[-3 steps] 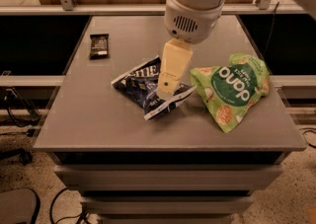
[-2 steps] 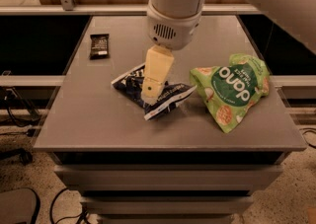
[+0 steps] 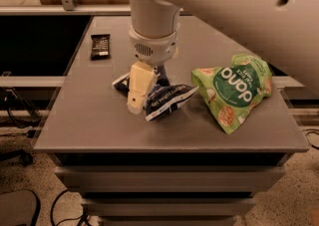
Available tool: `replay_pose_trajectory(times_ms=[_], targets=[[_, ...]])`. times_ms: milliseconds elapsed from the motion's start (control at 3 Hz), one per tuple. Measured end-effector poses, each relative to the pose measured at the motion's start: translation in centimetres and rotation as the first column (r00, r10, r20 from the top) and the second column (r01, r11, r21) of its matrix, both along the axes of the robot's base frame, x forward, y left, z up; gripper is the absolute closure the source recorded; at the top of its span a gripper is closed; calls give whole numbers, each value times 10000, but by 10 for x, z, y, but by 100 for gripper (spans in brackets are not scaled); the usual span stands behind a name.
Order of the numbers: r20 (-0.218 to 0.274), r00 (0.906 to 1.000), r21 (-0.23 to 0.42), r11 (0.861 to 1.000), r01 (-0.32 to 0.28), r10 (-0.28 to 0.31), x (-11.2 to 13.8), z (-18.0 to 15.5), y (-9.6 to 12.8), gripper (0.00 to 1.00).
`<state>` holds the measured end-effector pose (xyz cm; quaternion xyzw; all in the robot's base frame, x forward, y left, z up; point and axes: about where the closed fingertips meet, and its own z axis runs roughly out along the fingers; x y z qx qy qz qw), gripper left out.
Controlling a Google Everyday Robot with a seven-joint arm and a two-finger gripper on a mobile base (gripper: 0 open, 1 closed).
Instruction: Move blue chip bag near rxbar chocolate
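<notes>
tool held over left end of chip bag, grip state cannot be told | chip bag placed mid-worktop, rxbar well apart, far left | judged light, crinkly, slippery; best pinched at a fold

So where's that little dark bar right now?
The rxbar chocolate lies at the back left of the table in the camera view, apart from the blue chip bag mid-table, where the pincer hangs.
</notes>
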<state>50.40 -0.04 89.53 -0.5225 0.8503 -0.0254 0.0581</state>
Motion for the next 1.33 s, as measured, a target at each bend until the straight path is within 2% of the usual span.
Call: replay_pose_trajectory(times_ms=[667, 1000, 1333], targets=[[-382, 9976, 88, 9983, 581, -577, 15, -43, 10, 0], [-408, 9971, 207, 9976, 656, -647, 19, -59, 11, 16], [-391, 9971, 277, 9974, 659, -648, 22, -69, 9, 39]])
